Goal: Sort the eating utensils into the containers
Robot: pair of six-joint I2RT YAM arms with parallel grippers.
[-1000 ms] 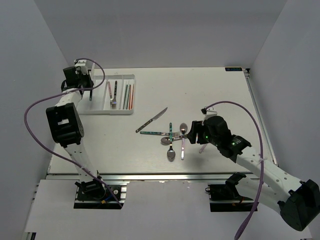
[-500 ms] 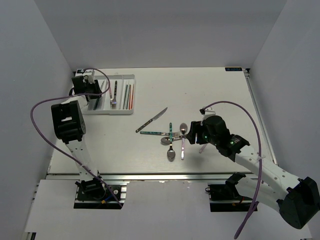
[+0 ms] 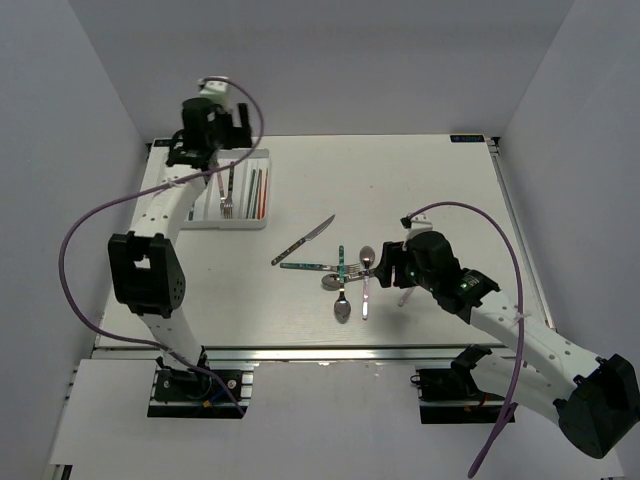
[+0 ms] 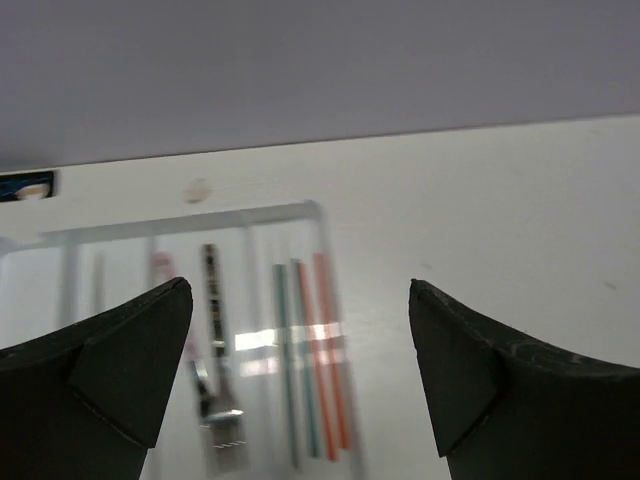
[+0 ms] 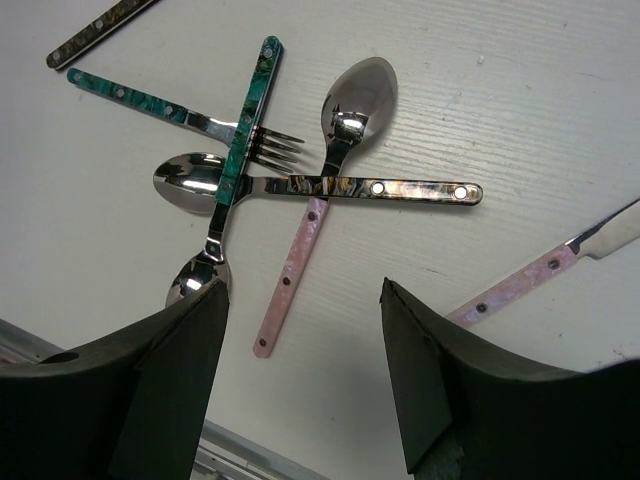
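Note:
The white tray (image 3: 242, 226) sits at the back left; its compartments hold a dark-handled fork (image 3: 228, 196) and teal and red-orange chopsticks (image 3: 258, 192). My left gripper (image 3: 213, 128) hangs open and empty above the tray's far end. In the left wrist view the fork (image 4: 214, 372) and chopsticks (image 4: 312, 362) lie blurred between the left gripper (image 4: 300, 372) fingers. Mid-table lies a loose pile: a dark knife (image 3: 304, 240), teal fork (image 5: 160, 106), teal spoon (image 5: 244, 130), dark-handled spoon (image 5: 380, 188), pink spoon (image 5: 296, 268) and pink knife (image 5: 540, 280). My right gripper (image 5: 304, 340) hovers open and empty over the pink spoon's handle.
Grey walls close in the table on the left, back and right. A metal rail (image 3: 330, 352) runs along the near edge. The purple cable (image 3: 80, 215) loops beside the left arm, and another cable (image 3: 510, 270) arcs over the right arm.
My left gripper has opened wide and the left arm has risen and swung right, from the tray's left compartment to above its far end. The right arm has not moved.

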